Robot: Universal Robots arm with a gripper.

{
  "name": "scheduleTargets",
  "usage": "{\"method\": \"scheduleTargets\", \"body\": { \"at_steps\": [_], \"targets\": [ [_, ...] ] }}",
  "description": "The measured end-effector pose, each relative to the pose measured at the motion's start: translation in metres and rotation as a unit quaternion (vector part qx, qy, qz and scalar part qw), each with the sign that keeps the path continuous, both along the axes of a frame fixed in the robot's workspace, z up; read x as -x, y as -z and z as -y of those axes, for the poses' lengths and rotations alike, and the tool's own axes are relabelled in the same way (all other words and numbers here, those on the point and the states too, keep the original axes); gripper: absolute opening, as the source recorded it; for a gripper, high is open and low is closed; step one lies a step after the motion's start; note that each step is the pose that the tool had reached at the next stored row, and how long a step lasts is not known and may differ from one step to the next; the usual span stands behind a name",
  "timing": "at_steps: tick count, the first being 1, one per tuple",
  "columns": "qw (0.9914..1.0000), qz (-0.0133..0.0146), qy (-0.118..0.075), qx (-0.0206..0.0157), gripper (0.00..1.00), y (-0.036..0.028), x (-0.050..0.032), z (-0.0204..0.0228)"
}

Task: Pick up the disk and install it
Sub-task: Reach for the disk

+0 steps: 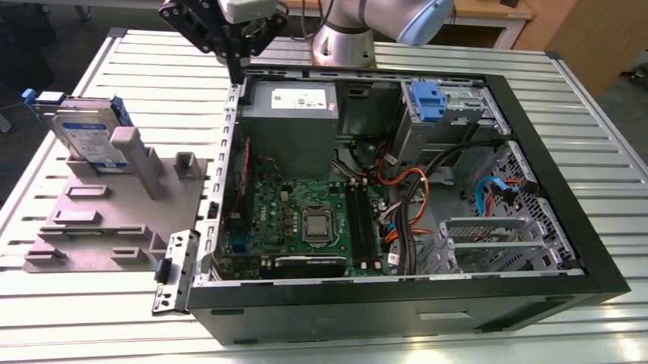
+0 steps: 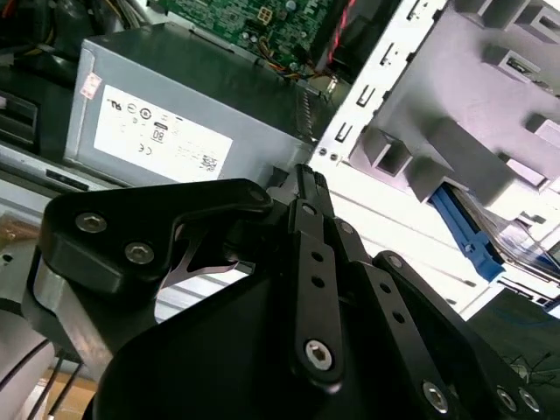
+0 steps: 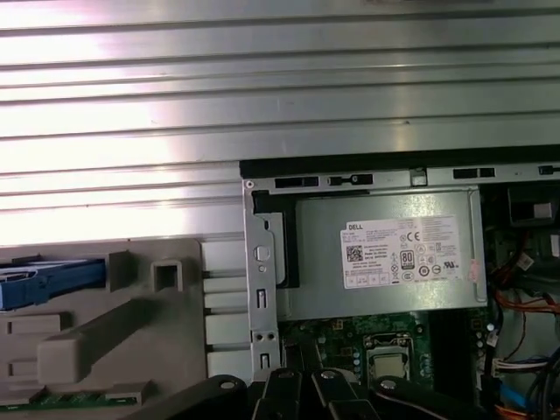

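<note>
Standing on edge in the grey fixture [image 1: 111,220] at the exterior view's left, the disk [image 1: 89,140] sat well apart from my claw [image 1: 237,74], which hung clenched on nothing over the rim of the open computer case [image 1: 405,292], near its power supply [image 1: 291,114].
</note>
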State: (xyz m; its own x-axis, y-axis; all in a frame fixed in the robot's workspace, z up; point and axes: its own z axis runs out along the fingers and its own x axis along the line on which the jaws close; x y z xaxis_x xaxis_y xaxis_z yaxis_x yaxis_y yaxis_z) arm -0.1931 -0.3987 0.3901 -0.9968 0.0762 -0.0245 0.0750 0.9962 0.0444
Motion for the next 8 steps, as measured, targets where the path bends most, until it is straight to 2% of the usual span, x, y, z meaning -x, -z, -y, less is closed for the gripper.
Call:
{"method": "scheduleTargets", "body": {
  "at_steps": [8],
  "targets": [
    [1.0, 0.0, 0.0, 0.0, 0.11, 0.0026, 0.0256, -0.0004]
  ]
}}
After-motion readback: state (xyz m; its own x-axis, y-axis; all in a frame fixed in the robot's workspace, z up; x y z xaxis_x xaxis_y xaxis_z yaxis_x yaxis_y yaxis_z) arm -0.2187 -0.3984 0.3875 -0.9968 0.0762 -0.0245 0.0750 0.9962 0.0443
